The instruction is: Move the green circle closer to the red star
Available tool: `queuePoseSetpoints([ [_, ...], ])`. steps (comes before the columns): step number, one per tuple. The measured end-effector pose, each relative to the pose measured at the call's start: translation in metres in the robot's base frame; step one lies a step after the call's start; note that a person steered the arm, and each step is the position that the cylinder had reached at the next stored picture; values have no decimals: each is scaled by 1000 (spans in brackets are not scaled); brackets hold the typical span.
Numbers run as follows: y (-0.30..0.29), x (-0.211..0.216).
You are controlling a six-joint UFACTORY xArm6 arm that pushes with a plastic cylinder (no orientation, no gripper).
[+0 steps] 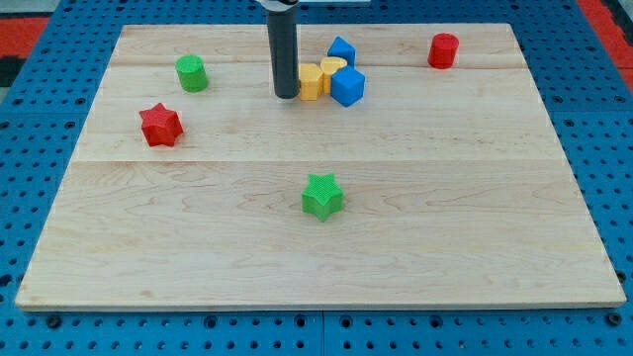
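The green circle [191, 73] stands near the board's top left. The red star [160, 126] lies just below it and slightly to the view's left, a short gap apart. My tip [287, 95] is on the board at the top centre, well to the right of the green circle and right beside the left yellow block [311, 82], perhaps touching it.
A cluster sits right of my tip: two yellow blocks, the second one [333, 68] behind the first, a blue cube [348, 86] and a smaller blue block [341, 49]. A red cylinder [443, 49] stands at the top right. A green star [322, 195] lies at the centre. The wooden board [475, 227] rests on a blue pegboard.
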State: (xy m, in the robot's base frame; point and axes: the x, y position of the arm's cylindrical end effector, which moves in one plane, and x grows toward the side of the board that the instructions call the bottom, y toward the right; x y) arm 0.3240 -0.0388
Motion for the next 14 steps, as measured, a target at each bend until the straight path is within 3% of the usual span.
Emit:
queuePoseSetpoints([
  [3, 7, -16],
  [6, -27, -19],
  [9, -45, -65],
  [13, -114, -89],
  [14, -128, -72],
])
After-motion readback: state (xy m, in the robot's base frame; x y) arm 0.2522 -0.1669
